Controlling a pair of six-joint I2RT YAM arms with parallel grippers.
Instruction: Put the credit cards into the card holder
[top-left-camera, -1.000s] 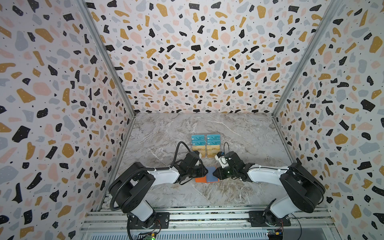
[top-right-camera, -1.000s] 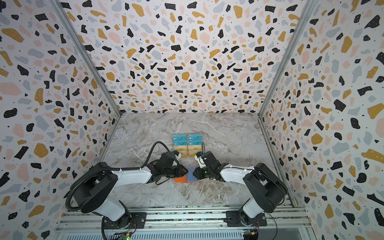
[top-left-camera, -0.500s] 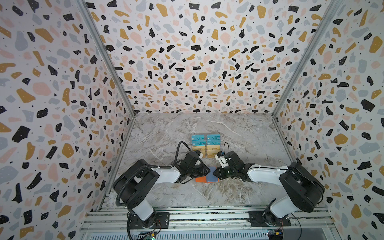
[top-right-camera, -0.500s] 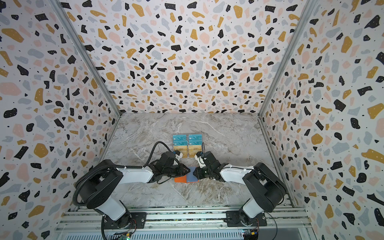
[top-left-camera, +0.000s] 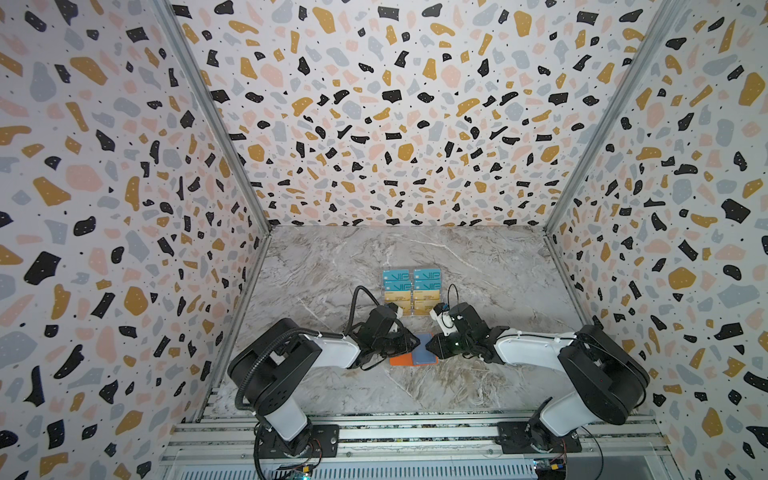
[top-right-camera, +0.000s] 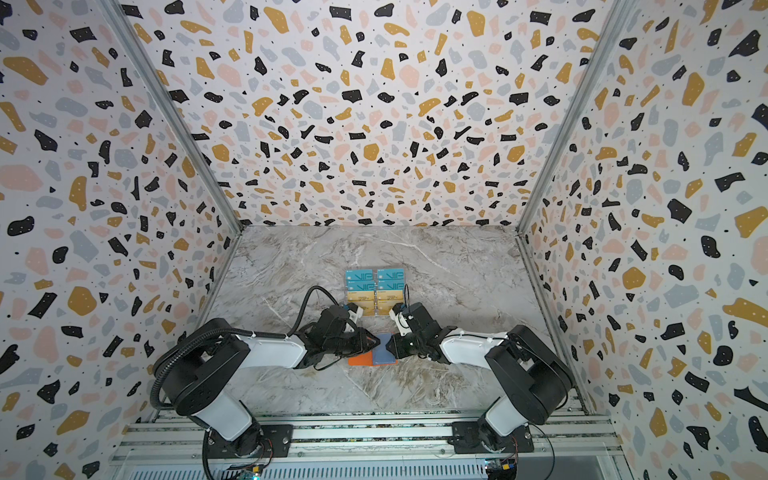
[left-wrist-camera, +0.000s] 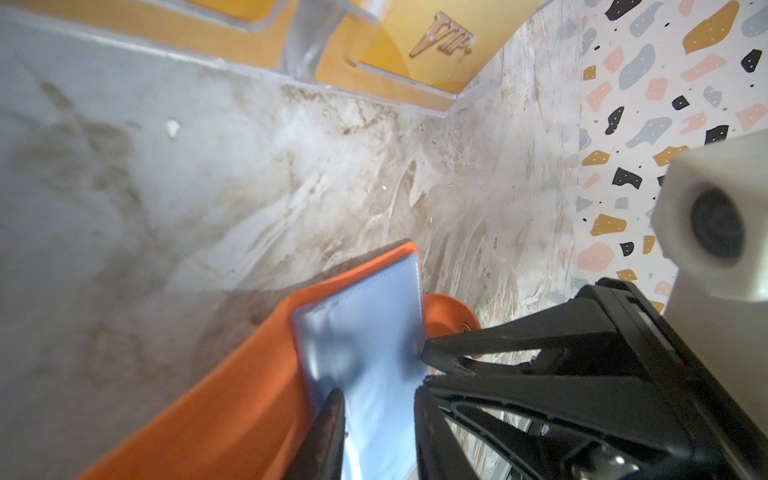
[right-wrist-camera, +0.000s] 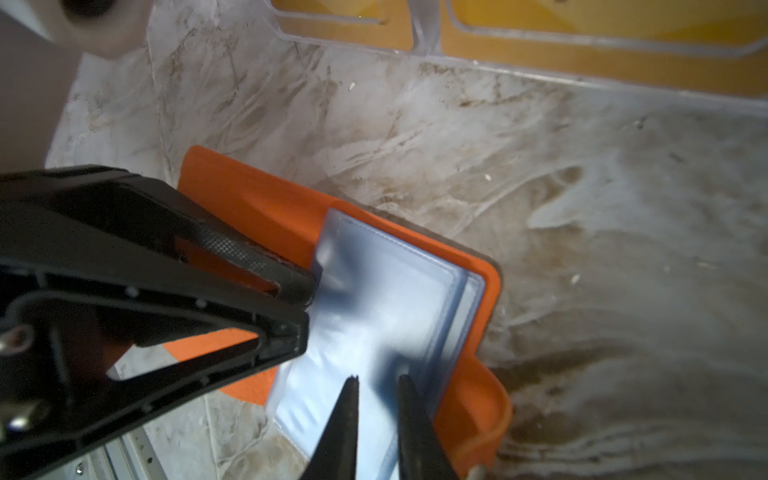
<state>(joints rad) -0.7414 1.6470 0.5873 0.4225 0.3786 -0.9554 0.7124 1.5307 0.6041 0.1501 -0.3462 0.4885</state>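
The left gripper (right-wrist-camera: 307, 307) lies low over the table (top-left-camera: 332, 266). Its fingers are narrow with a slight gap, tips at the edge of the blue sleeves, and nothing is clearly pinched. The card holder (top-left-camera: 400, 360) lies open between the arms, orange cover down and sleeves up. The right gripper (left-wrist-camera: 422, 370) meets the opposite sleeve edge, likewise narrow and empty as far as I can tell. The cards (top-left-camera: 411, 291) sit in a clear stand (left-wrist-camera: 307, 50) just behind. The sleeves look thin, floppy and slick, so pin the cover and lift one leaf by its free edge. The cards look light and stiff, best taken by an exposed edge.
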